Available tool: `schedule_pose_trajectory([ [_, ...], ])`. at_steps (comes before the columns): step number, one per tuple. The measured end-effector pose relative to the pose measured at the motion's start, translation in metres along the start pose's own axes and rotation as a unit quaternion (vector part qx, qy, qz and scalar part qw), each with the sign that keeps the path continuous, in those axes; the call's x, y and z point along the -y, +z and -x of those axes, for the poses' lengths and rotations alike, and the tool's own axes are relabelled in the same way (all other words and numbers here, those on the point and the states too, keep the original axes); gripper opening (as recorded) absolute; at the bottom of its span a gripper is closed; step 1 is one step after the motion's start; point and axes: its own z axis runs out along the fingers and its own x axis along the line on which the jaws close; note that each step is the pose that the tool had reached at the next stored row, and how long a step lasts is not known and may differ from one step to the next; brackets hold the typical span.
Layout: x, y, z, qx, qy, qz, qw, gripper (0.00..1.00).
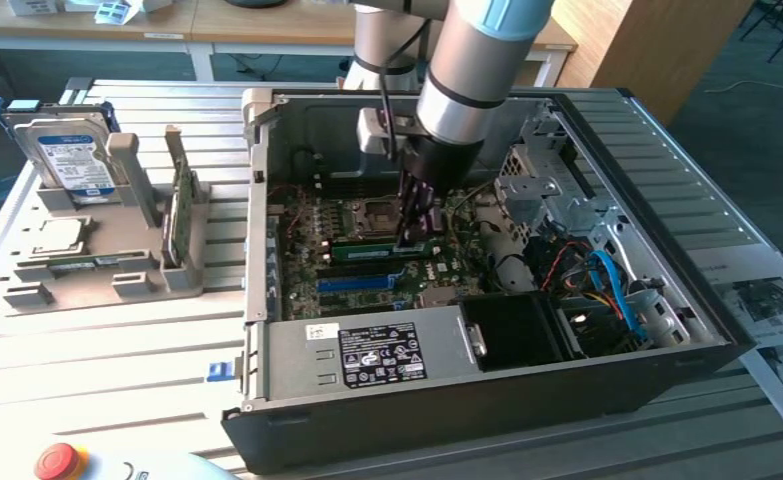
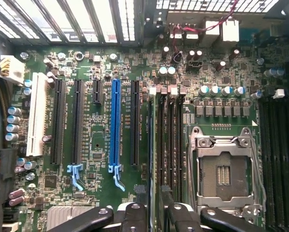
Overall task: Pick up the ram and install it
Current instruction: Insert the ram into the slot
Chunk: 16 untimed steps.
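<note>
On the grey plastic holder (image 1: 98,282) we count one silver hard drive (image 1: 64,150) and one flat green card (image 1: 178,205) standing on edge. Inside the black metal case (image 1: 498,400), one thin green ram (image 1: 364,251) stands in the motherboard (image 1: 314,225). The gripper (image 1: 418,240) hangs beside it, two dark fingers (image 1: 430,225) parted, empty.

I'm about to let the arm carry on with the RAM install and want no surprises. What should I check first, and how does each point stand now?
1. The fingers are open: ok.
2. The fingers sit over the memory slots beside the CPU socket: ok.
3. The ram stands on edge in a slot under the fingers: ok.
4. The ram is fully seated and latched: cannot tell.
5. The blue cable lies apart from the fingers: ok.
</note>
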Motion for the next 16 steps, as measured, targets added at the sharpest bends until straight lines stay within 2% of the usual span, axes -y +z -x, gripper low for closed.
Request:
schedule_pose_trajectory([
  [16,-0.0033,-0.0270,0.001,0.0000,0.000,0.0000,1.0000,0.25],
])
